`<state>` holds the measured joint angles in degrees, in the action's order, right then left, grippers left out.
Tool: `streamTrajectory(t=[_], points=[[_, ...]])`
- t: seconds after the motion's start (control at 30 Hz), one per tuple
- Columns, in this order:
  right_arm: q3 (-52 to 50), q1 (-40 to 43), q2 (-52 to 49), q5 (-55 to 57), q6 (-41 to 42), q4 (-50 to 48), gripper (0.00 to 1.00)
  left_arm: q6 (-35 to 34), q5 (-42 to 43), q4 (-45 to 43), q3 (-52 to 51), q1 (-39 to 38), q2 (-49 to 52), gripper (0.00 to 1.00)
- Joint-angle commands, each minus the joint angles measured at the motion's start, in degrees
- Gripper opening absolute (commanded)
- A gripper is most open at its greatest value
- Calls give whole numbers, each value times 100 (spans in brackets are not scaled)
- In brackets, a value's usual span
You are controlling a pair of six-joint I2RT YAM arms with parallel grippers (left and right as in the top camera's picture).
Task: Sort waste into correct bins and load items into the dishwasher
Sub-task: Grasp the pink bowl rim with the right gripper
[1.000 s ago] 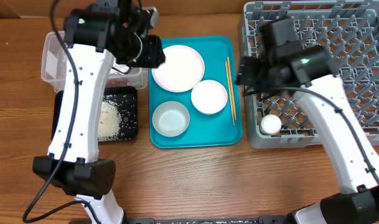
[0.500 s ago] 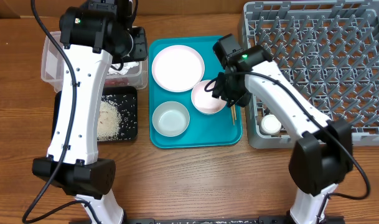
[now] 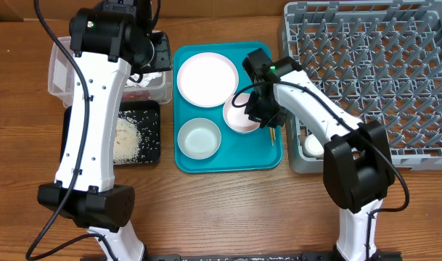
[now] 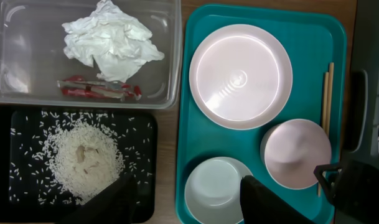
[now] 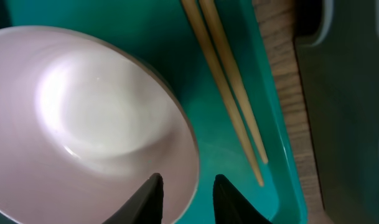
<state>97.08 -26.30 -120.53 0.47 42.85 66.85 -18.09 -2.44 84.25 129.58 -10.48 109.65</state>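
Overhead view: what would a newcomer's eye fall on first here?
The bright teal tray in the middle, holding a white plate, two white bowls and chopsticks. The right gripper hangs open at the rim of the bowl nearest the chopsticks. To the left, a heap of rice lies in the black tray, and the grey rack fills the right.

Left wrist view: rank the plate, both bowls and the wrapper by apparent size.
1. plate
2. bowl beside the chopsticks and bowl at the bottom edge: look alike; the latter is cut off
3. wrapper

Glossy bowl [image 5: 83, 118], wooden chopsticks [image 5: 227, 81], smooth plastic teal tray [image 5: 145, 25], paper napkin [image 4: 111, 40]
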Motion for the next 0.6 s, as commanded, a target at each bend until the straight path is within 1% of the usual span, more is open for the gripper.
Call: streamTrajectory(t=[0.0,0.1,0.27,0.43,0.57], points=[[-142,-61,-4,94,72,-122,29,-81,-98,0,94,4,-24,57],[-348,-105,-4,94,92,-304,27,-81,-98,-4,94,4,-26,59],[-426,-107,-4,96,92,-385,21,-81,-98,-4,94,4,-26,60],[-426,-107,-4,96,90,-400,4,-81,-98,-7,94,4,-26,61],[-426,-101,-2,96,90,-361,4,-81,-98,-7,94,4,-26,63]])
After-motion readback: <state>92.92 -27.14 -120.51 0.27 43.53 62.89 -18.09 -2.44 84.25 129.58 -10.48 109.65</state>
